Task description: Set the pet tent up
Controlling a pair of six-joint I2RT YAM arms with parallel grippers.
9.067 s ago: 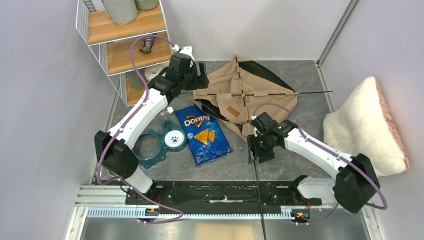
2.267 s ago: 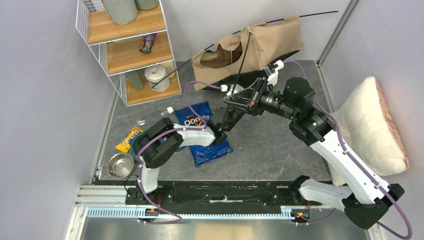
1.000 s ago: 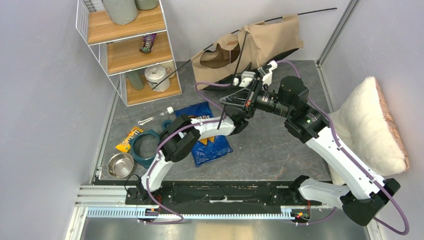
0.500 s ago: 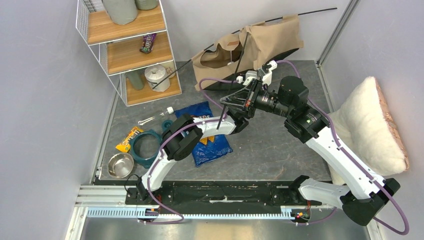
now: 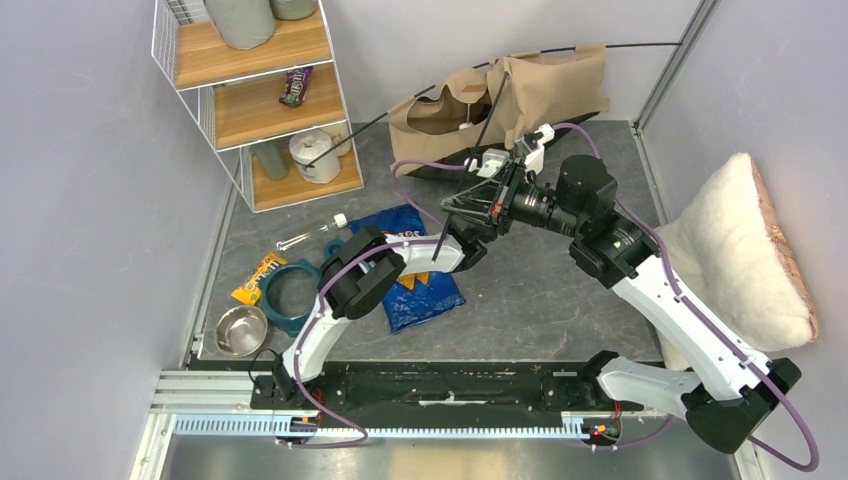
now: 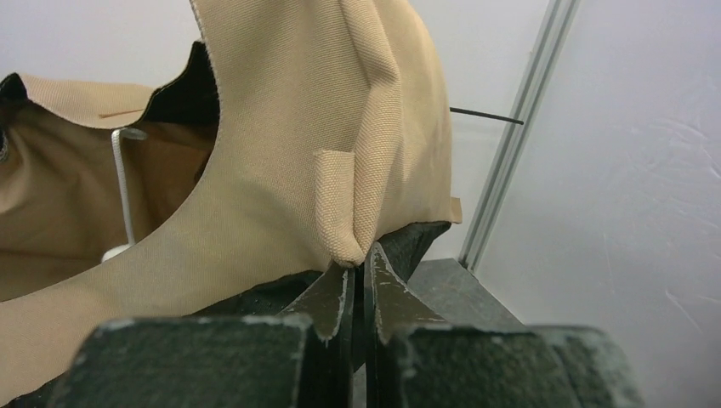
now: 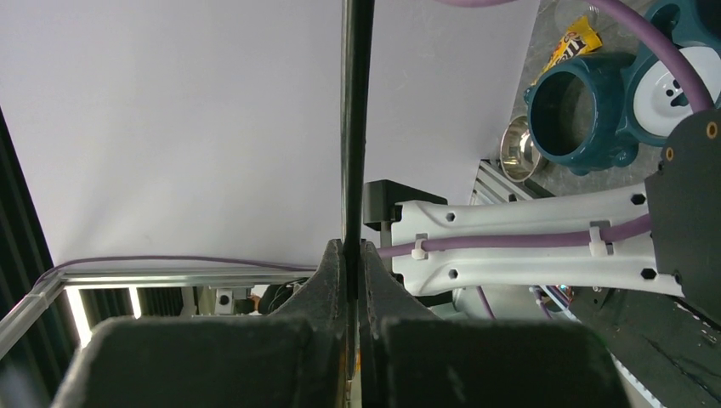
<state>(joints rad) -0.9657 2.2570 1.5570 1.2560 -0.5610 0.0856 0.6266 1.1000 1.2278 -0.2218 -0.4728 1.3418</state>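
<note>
Top view, place: pet tent point(image 5: 540, 85) half up against the back wall, well past the Doritos bag point(image 5: 420, 290); tan cloth sagging over bent poles.
Top view, right gripper point(image 5: 447, 210): clamped on a thin black pole point(image 5: 441, 240), with the low end pointing down at the chip bag.
Top view, left gripper point(image 5: 488, 160): down by the tent's bottom edge, mostly hidden under the right arm.
Top view, feel: probably light and floppy; soft cloth, springy poles likely to snap back if let go.
Left wrist view, left gripper point(image 6: 358, 280): fingers pressed together, tips right under a small cloth pocket point(image 6: 333, 208) at a corner of the pet tent point(image 6: 281, 170).
Left wrist view, hard to tell: no cloth showing between the fingers, so no saying if any is pinched.
Left wrist view, where to hold: likely that stitched corner, thick and not slippy, with the pocket looking like a home for a pole tip.
Left wrist view, cut off: white string point(image 6: 122, 191) hanging inside, its bottom end barely showing.
Right wrist view, right gripper point(image 7: 353, 255): squeezed tight on the black pole point(image 7: 357, 119), standing straight up between the fingers.
Right wrist view, feel: smooth and skinny, so may slide or spin in the grip.
Right wrist view, hidden: no tent cloth here; top of the pole gone past the picture edge; the left arm point(image 7: 527, 229) and a teal bowl point(image 7: 587, 110) behind.
</note>
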